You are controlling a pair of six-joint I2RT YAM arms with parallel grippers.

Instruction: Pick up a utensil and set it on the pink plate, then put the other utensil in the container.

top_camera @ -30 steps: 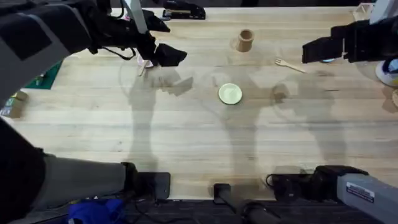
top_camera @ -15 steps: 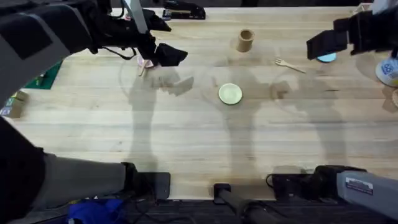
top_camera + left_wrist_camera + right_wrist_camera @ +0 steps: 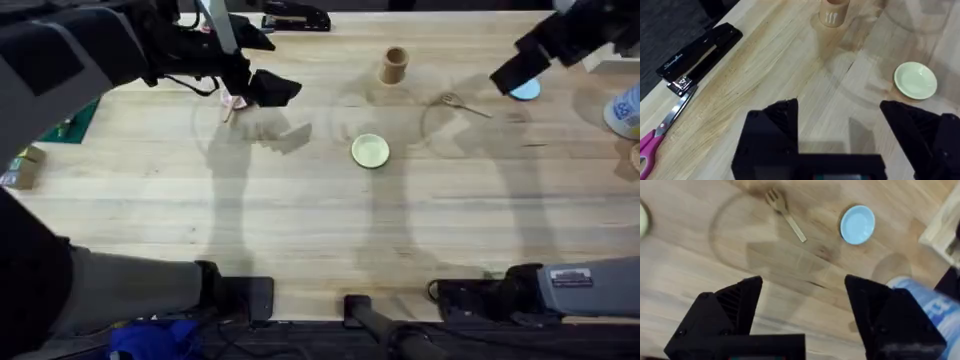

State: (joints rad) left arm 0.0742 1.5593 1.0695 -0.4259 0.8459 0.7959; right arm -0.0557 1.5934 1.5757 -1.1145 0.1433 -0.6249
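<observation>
Wooden fork [image 3: 465,104] lies flat on the worktop [image 3: 300,200], to the right of the wooden cup [image 3: 394,66] and just left of the light blue plate [image 3: 525,90]. Right gripper [image 3: 802,311] hovers near the fork, fingers spread and empty. Left gripper [image 3: 840,122], fingers likewise released, hangs far left of the cup, above the pink plate [image 3: 234,100].

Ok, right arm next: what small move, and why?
Probably lower the right hand toward the wooden fork: it lies free on the table, the hand is open and empty near it, and the cup where it belongs stands nearby.
</observation>
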